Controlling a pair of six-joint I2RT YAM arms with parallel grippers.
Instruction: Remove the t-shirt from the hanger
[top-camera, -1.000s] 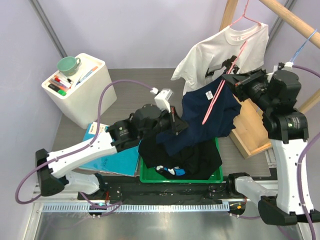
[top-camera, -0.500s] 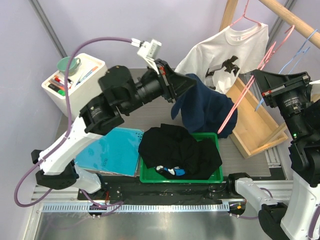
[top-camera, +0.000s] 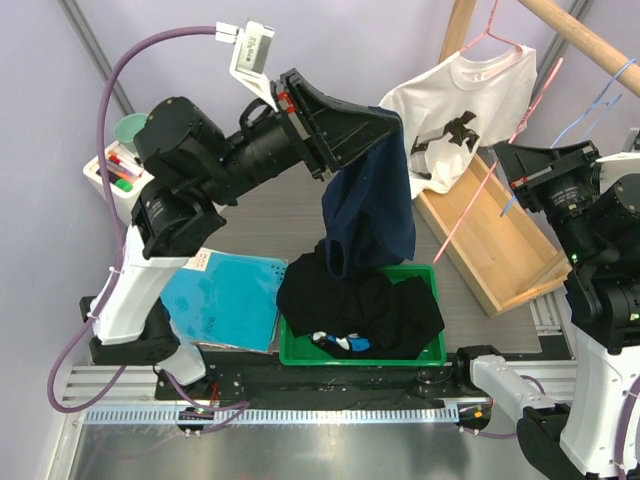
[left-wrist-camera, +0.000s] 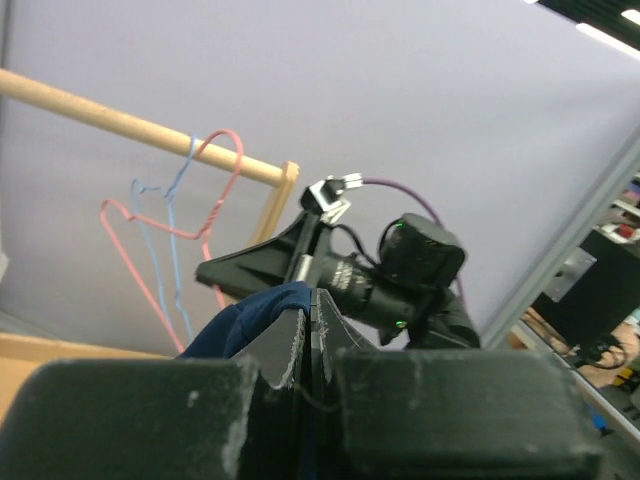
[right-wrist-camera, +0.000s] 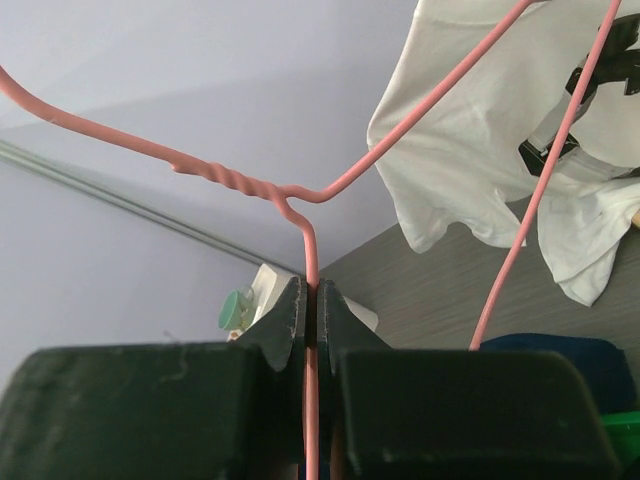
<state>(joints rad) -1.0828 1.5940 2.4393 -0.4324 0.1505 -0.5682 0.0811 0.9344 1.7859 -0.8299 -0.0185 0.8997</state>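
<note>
Evidently the separation itself is done. The navy t-shirt (top-camera: 365, 205) hangs free, clamped at its top in the closed left gripper (top-camera: 390, 125). Its lower end reaches the dark clothes (top-camera: 385, 310) in the green bin (top-camera: 300, 352) at six o'clock. The pink hanger (right-wrist-camera: 310, 250) is bare and stands well apart at three o'clock, pinched below its twist by the closed right gripper (right-wrist-camera: 311, 300). The left arm is raised high, with its forearm pointing toward three o'clock. The next move, in my judgement, is to lower the shirt and release it.
</note>
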